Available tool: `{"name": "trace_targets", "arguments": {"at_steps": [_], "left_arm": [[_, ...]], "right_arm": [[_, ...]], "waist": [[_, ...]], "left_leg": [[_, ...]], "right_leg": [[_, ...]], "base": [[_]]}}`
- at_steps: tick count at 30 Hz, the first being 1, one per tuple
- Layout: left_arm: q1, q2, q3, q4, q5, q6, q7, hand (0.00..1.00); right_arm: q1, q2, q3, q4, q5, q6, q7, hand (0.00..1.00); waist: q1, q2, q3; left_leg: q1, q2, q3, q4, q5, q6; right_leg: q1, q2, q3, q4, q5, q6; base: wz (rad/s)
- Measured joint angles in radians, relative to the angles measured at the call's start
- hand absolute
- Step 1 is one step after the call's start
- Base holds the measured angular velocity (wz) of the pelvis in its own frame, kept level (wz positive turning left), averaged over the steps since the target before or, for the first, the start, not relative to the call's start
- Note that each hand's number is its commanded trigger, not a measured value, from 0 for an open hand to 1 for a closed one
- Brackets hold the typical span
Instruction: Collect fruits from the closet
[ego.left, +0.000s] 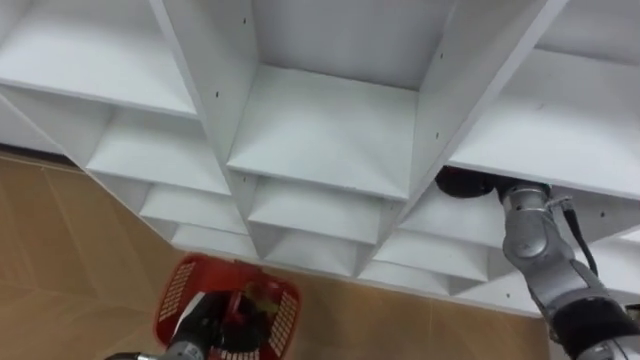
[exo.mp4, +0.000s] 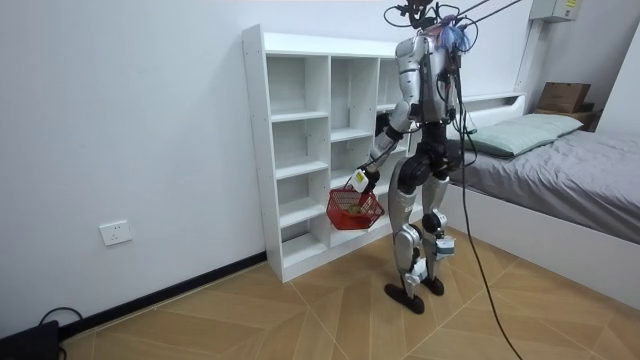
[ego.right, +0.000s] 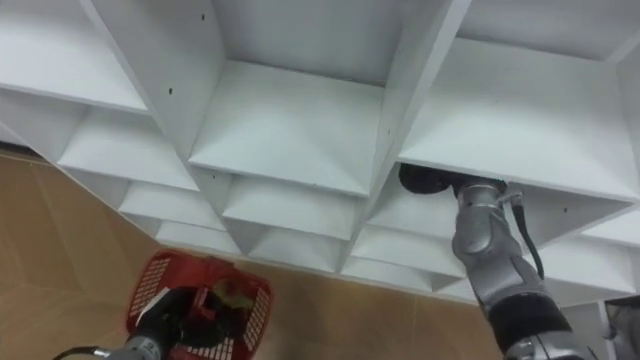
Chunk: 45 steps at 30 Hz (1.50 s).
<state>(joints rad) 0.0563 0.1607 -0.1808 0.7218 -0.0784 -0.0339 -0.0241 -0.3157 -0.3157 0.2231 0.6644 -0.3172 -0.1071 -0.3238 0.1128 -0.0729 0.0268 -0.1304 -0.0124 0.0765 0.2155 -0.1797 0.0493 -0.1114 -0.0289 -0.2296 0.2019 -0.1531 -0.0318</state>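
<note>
White closet (ego.left: 320, 130), all open cubbies, and the robot's standing right up against it on the wood floor (ego.left: 70, 250), with a bed (exo.mp4: 560, 160) off to the room view's right. The left hand (ego.left: 205, 328) is down low and curled round the handle of the red basket (ego.left: 178, 285), so that one's gripping for sure. The basket hangs from it just in front of the lower shelves. You can make out a yellow-green fruit (ego.left: 262, 292) lying inside the basket, right beside the hand. The right hand (ego.left: 462, 183) is reaching into a cubby in the column on the robot's right, tucked close under the shelf board above it. Only a dark bit of it peeks out past the silver wrist, so honestly I can't tell if it's open or closed, or whether it's got anything.
</note>
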Motion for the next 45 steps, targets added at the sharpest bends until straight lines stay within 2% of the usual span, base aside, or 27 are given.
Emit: {"name": "trace_targets", "arguments": {"at_steps": [4, 5, 8, 9, 12, 16, 19, 22, 27, 33, 36, 40, 45], "left_arm": [[0.015, -0.014, 0.0, -0.033, -0.007, 0.0, 0.01, 1.0], [0.016, -0.022, -0.001, -0.035, -0.007, 0.0, 0.01, 1.0], [0.022, -0.035, -0.012, -0.036, -0.005, 0.0, 0.011, 1.0], [0.026, -0.038, -0.02, -0.036, -0.006, 0.0, 0.013, 1.0], [0.03, -0.045, -0.03, -0.036, -0.007, 0.001, 0.014, 1.0], [0.032, -0.061, -0.031, -0.036, -0.008, 0.001, 0.014, 1.0], [0.031, -0.064, -0.041, -0.037, -0.018, 0.001, 0.015, 1.0], [0.029, -0.074, -0.046, -0.037, -0.04, 0.001, 0.015, 1.0], [0.021, -0.072, -0.045, -0.04, -0.044, 0.001, 0.015, 1.0], [0.019, -0.071, -0.043, -0.066, -0.047, 0.001, 0.013, 1.0], [0.019, -0.071, -0.035, -0.066, -0.048, 0.002, 0.011, 1.0], [0.018, -0.071, -0.022, -0.066, -0.047, 0.003, 0.012, 1.0], [0.018, -0.071, -0.018, -0.066, -0.047, 0.003, 0.013, 1.0]], "right_arm": [[0.077, 0.013, 0.0, -0.064, 0.002, 0.002, 0.015, 1.0], [0.095, 0.019, 0.0, -0.083, 0.001, 0.016, 0.023, 1.0], [0.152, 0.047, -0.001, -0.169, -0.007, 0.031, 0.05, 1.0], [0.184, 0.06, -0.001, -0.204, -0.015, 0.033, 0.06, 1.0], [0.24, 0.079, -0.001, -0.249, -0.016, 0.036, 0.083, 1.0], [0.248, 0.094, -0.003, -0.25, -0.046, 0.054, 0.104, 1.0], [0.254, 0.105, -0.004, -0.25, -0.044, 0.054, 0.116, 1.0], [0.256, 0.113, -0.004, -0.251, -0.041, 0.054, 0.125, 1.0], [0.261, 0.124, -0.004, -0.27, -0.042, 0.054, 0.132, 1.0], [0.292, 0.129, -0.003, -0.287, -0.045, 0.054, 0.138, 1.0], [0.31, 0.133, -0.005, -0.287, -0.04, 0.054, 0.166, 1.0], [0.36, 0.139, -0.005, -0.339, -0.002, 0.054, 0.209, 1.0], [0.381, 0.144, -0.005, -0.364, 0.005, 0.054, 0.254, 1.0]], "waist": [[-0.007, -0.002, -0.0009], [-0.01, -0.002, -0.0013], [-0.042, -0.001, -0.0052], [-0.056, -0.001, -0.0078], [-0.066, 0.003, -0.0149], [-0.085, 0.024, -0.0299], [-0.095, 0.03, -0.0323], [-0.093, 0.034, -0.0319], [-0.093, 0.036, -0.0295], [-0.09, 0.045, -0.0189], [-0.091, 0.051, -0.0146], [-0.098, 0.051, -0.0144], [-0.107, 0.051, -0.0145]], "left_leg": [[0.036, -0.001, 0.011, -0.008, 0.0, 0.0], [0.047, -0.001, 0.018, -0.012, 0.0, 0.0], [0.058, -0.001, 0.024, -0.011, 0.0, 0.0], [0.069, -0.001, 0.025, -0.012, 0.0, 0.0], [0.11, -0.001, 0.028, -0.021, 0.0, 0.0], [0.148, -0.001, 0.03, -0.035, 0.0, 0.0], [0.165, 0.0, 0.033, -0.037, 0.0, 0.0], [0.177, 0.001, 0.046, -0.042, 0.0, 0.0], [0.199, 0.002, 0.058, -0.056, -0.001, 0.001], [0.21, 0.002, 0.06, -0.069, -0.001, 0.001], [0.212, 0.003, 0.073, -0.072, -0.001, 0.001], [0.213, 0.003, 0.088, -0.073, -0.002, 0.001], [0.216, 0.003, 0.091, -0.073, -0.002, 0.001]], "right_leg": [[0.029, -0.001, 0.014, 0.0, -0.002, 0.003], [0.037, 0.0, 0.022, -0.001, -0.003, 0.004], [0.056, 0.002, 0.022, -0.018, -0.003, 0.004], [0.067, 0.002, 0.022, -0.019, -0.003, 0.004], [0.108, 0.004, 0.025, -0.032, -0.003, 0.005], [0.135, 0.005, 0.034, -0.032, -0.004, 0.005], [0.148, 0.007, 0.037, -0.033, -0.004, 0.005], [0.152, 0.007, 0.046, -0.032, -0.004, 0.005], [0.165, 0.01, 0.062, -0.033, -0.004, 0.005], [0.168, 0.012, 0.067, -0.034, -0.004, 0.006], [0.163, 0.015, 0.087, -0.033, -0.005, 0.007], [0.162, 0.015, 0.094, -0.035, -0.005, 0.008], [0.162, 0.015, 0.1, -0.035, -0.005, 0.009]], "base": [[-0.1], [-0.13], [-0.02], [0.0], [-0.03], [-0.06], [-0.03], [-0.08], [-0.1], [-0.02], [-0.13], [-0.08], [-0.04]]}}
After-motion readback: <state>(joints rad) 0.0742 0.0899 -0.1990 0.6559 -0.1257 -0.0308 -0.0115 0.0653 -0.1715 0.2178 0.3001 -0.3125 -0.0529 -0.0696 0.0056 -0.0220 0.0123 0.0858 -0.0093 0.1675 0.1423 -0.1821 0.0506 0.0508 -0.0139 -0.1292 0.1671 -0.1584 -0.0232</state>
